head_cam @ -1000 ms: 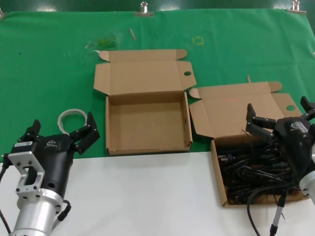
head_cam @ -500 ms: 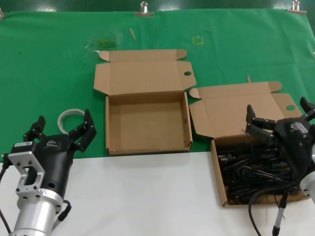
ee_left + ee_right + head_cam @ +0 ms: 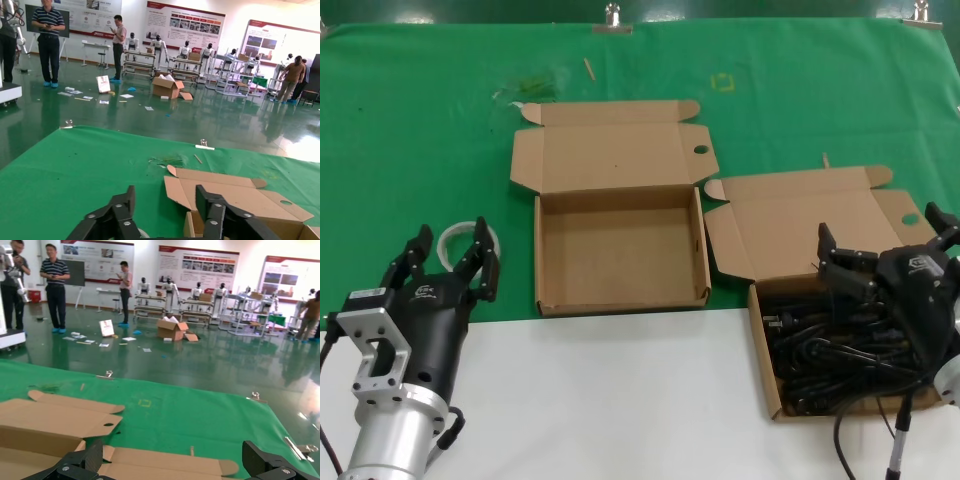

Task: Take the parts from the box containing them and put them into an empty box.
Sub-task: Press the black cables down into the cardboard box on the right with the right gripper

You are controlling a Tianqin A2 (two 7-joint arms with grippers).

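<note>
Two open cardboard mailer boxes sit on the desk [image 3: 620,400]: one empty box [image 3: 618,250] and one box of cords [image 3: 840,330]. The black power cords [image 3: 820,355] lie in one tangled heap, too knotted to count. Two pincers show, the left pincer [image 3: 450,262] and the right pincer [image 3: 885,245]. One white ring [image 3: 455,240] lies on the green cloth [image 3: 420,120].

Surface: a table [image 3: 620,400] with a green cloth [image 3: 410,130] over its far part and bare white along the near edge.
Cloth fixing: metal clips [image 3: 612,18] sat on the far edge.
Centre: an empty box [image 3: 618,250] lay open on the green, lid folded back.
Right: the box containing them [image 3: 800,240] straddled the green and the white, just beside the other box.
Left: a pale ring [image 3: 460,238] lay on the cloth.
Far side: a small stick [image 3: 588,67] and scraps [image 3: 525,88] lay near the back.
</note>
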